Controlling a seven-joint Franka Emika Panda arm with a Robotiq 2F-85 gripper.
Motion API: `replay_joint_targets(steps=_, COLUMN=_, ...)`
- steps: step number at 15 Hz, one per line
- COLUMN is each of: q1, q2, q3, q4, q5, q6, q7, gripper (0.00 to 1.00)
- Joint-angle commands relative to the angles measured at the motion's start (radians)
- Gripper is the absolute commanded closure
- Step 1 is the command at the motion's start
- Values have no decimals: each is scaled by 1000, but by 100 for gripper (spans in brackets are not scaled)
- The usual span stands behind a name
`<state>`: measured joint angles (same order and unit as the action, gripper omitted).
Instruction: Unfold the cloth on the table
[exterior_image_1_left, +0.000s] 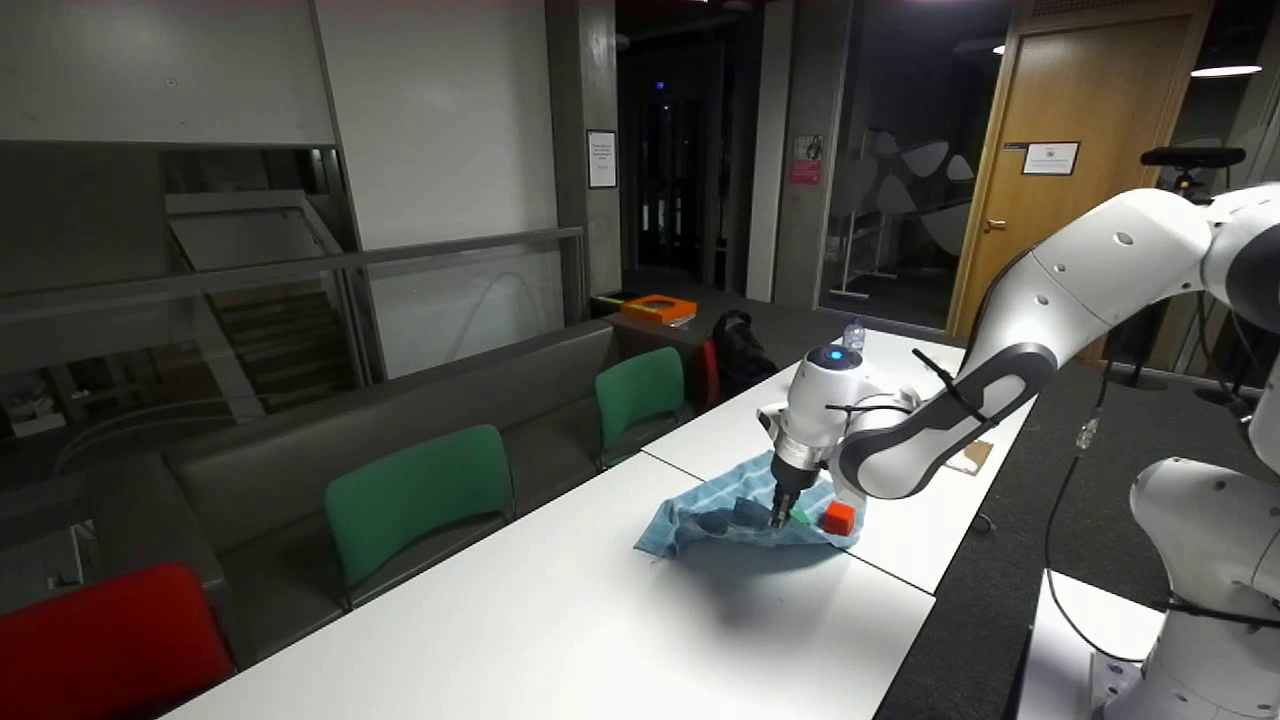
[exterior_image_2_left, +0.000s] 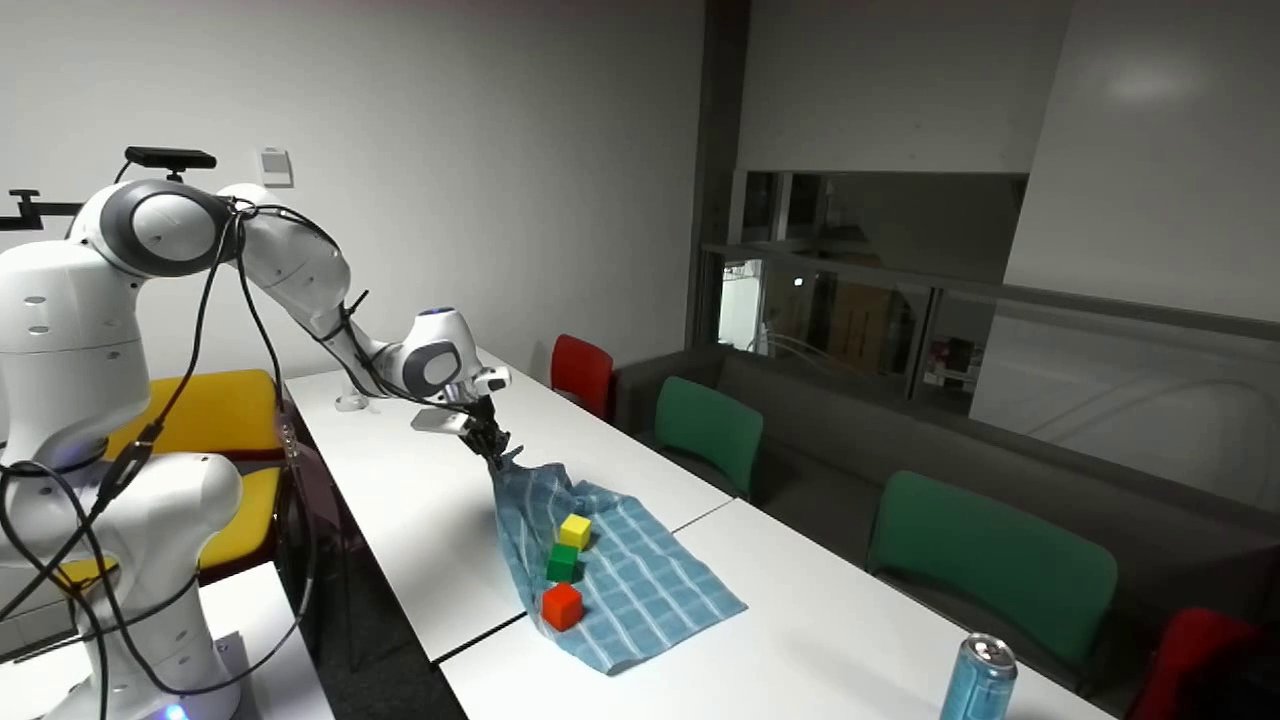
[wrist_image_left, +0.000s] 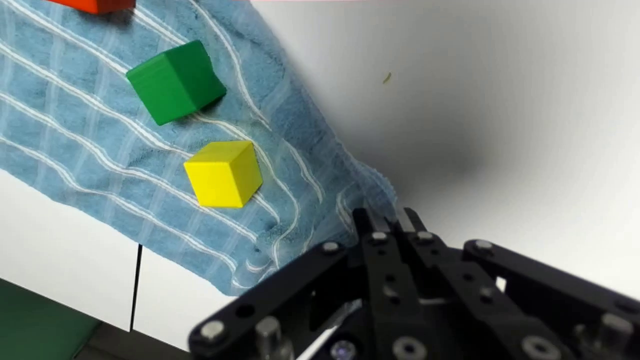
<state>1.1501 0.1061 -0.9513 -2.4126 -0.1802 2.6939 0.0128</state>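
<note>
The Robotiq gripper (wrist_image_left: 386, 217) is clenched, its jaws nearly together on a bunched edge of the blue checked cloth (exterior_image_2_left: 650, 570). From there the cloth slopes down, rumpled near the fingertips (wrist_image_left: 413, 217) and flatter toward its far end, lying across the seam (exterior_image_2_left: 480, 637) of the white conference table (exterior_image_2_left: 820, 640). A yellow cube (exterior_image_2_left: 575, 531), green cube (exterior_image_2_left: 562, 563) and red cube (exterior_image_2_left: 562, 607) sit on it in a row.

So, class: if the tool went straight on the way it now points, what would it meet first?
Past the cloth pinched in the tool, which points downward, probably the white table; whether more cloth lies between is unclear.
</note>
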Motion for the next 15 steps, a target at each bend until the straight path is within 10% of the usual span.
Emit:
replay_joint_targets(steps=1, q1=15, q2=-102, q3=-16, q4=-25, q5=-79, q6=-69, q7=-11, gripper=63)
replay_joint_targets(steps=6, q1=7, q2=-149, q3=-5, q4=-20, q5=-109, q6=-122, q7=-3, gripper=27)
replay_joint_targets(steps=7, q1=-192, q2=-155, q3=194, q4=-17, q5=-116, q6=-128, q7=2, gripper=19)
replay_joint_targets(steps=10, q1=-381, q2=-164, q3=374, q4=-19, q5=-103, q6=-111, q7=4, gripper=0)
replay_joint_targets(steps=15, q1=-747, q2=-158, q3=690, q4=14, q5=158, q6=-83, q7=-102, gripper=0)
